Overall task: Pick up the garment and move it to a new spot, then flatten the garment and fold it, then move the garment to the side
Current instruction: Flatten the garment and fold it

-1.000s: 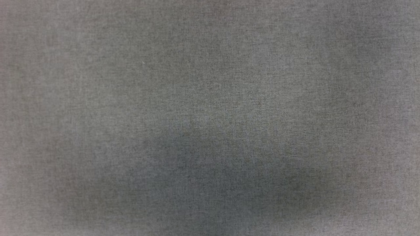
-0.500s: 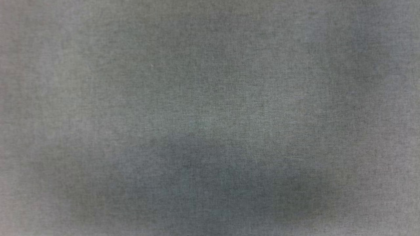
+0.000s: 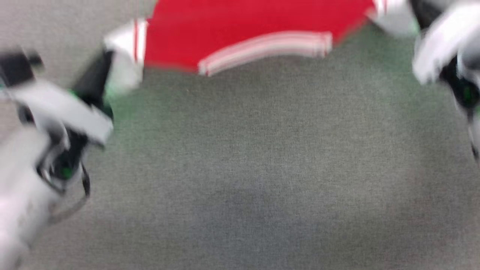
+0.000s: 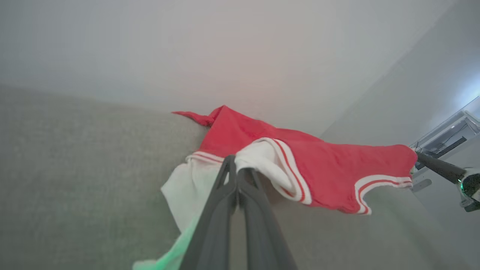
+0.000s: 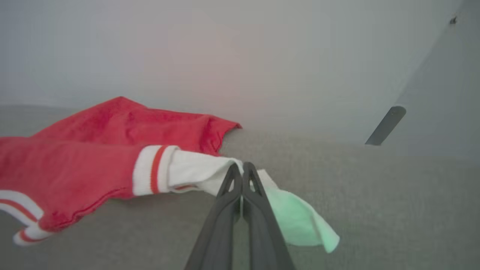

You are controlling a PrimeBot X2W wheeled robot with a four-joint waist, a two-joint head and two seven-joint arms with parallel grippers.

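The garment (image 3: pixel 243 22), a red shirt with white sleeves and white striped trim, hangs stretched between my two grippers at the top of the blurred head view. My left gripper (image 3: pixel 107 60) is shut on the left white sleeve. In the left wrist view its fingers (image 4: pixel 236 168) pinch the white sleeve, with the red body of the garment (image 4: pixel 318 165) spreading to the right. My right gripper (image 3: pixel 414 7) is shut on the other sleeve. In the right wrist view my right gripper (image 5: pixel 242 168) clamps white cloth, and the garment (image 5: pixel 93 161) sags to the left, partly resting on the surface.
A grey fabric surface (image 3: pixel 262 168) lies below the garment. A pale wall (image 5: pixel 225 56) rises behind it in both wrist views. A grey bar (image 5: pixel 386 125) sticks up at the surface's far right edge. My right gripper's fingers (image 4: pixel 437 167) hold the garment's white sleeve.
The whole head picture has shifted, so the camera has moved. Before it showed bare grey surface; now the garment and both arms are in it, blurred.
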